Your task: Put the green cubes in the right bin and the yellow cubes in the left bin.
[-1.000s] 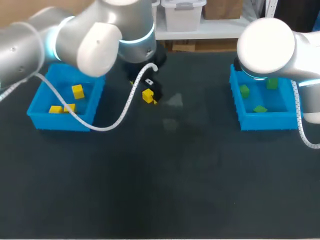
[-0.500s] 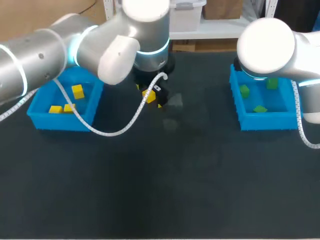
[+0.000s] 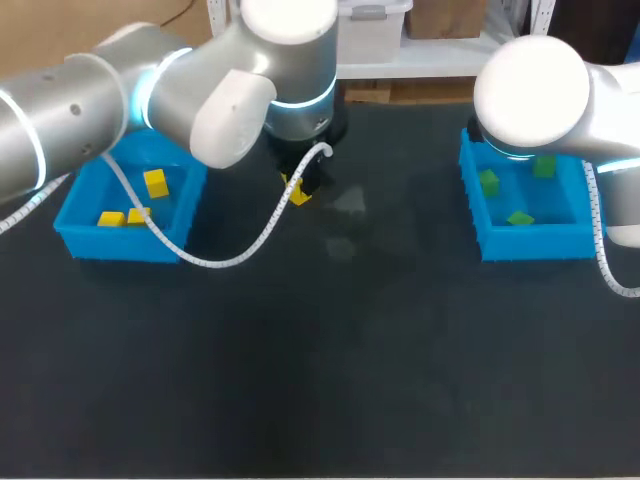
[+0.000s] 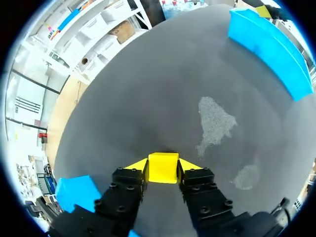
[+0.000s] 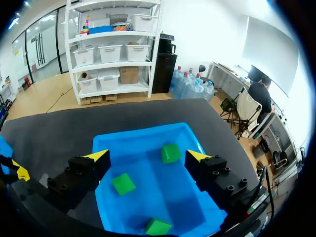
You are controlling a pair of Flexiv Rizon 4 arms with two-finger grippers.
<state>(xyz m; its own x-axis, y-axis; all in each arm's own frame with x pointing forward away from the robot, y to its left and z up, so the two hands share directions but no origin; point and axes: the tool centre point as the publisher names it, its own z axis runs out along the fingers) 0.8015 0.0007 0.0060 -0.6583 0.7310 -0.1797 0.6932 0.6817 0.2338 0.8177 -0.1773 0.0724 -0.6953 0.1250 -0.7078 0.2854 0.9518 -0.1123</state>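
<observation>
A yellow cube (image 4: 163,168) rests on the dark table between the fingers of my left gripper (image 4: 164,166), whose yellow tips press on it from both sides. From above, the cube (image 3: 298,192) peeks out under the left gripper (image 3: 300,183) at mid table. My right gripper (image 5: 149,157) hangs open over the right bin (image 5: 143,132), holding nothing. Three green cubes (image 5: 171,153) (image 5: 123,183) (image 5: 158,227) lie in that bin. The left bin (image 3: 110,245) holds three yellow cubes (image 3: 155,183) (image 3: 111,218) (image 3: 139,214).
The right bin (image 3: 530,245) stands at the table's right side, under my right arm's white joint (image 3: 530,90). A white cable (image 3: 240,245) loops from my left arm down over the table. Two pale smudges (image 3: 345,205) mark the mat near the cube.
My left arm swung right and came down over the yellow cube, and its fingers closed in from wide open onto the cube. The right arm stayed still.
</observation>
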